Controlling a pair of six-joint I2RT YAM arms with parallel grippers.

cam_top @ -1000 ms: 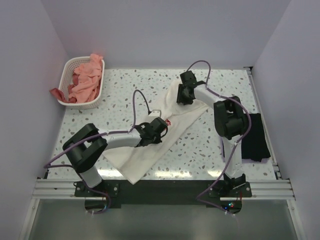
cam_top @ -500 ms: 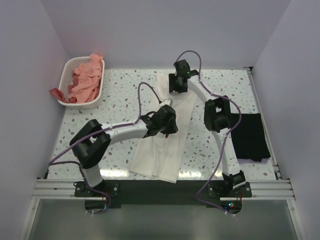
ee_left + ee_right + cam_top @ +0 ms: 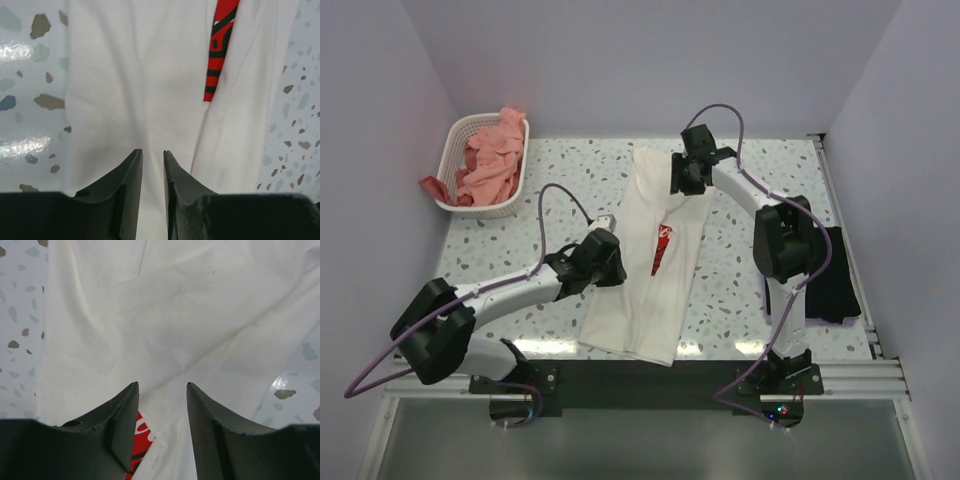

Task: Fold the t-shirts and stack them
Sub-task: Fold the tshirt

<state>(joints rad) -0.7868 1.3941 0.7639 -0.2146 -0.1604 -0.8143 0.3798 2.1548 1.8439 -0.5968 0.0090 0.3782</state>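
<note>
- Cream-white t-shirt (image 3: pixel 655 260): plain, unpatterned cloth directly ahead of both sets of jaws.
- Logo print (image 3: pixel 220 55): bright red with black and white curving stripes, ahead of the left jaws and to their right. A sliver of the same red shows low between the right jaws.
- Left gripper (image 3: pixel 152 152) and right gripper (image 3: pixel 162 385): matte black fingers.
- Table (image 3: pixel 570 180): glossy white, speckled with grey, brown and bluish chips, to either side of both jaws past the cloth.
- Black t-shirt (image 3: pixel 835 275): solid black, well apart from both jaws.
- Salmon-pink t-shirts (image 3: pixel 490 160): plain pink, in a white perforated basket (image 3: pixel 458 140), far from both jaws.
- Left arm (image 3: pixel 510 290) and right arm (image 3: pixel 740 185): white links, black joints, purple cables.
</note>
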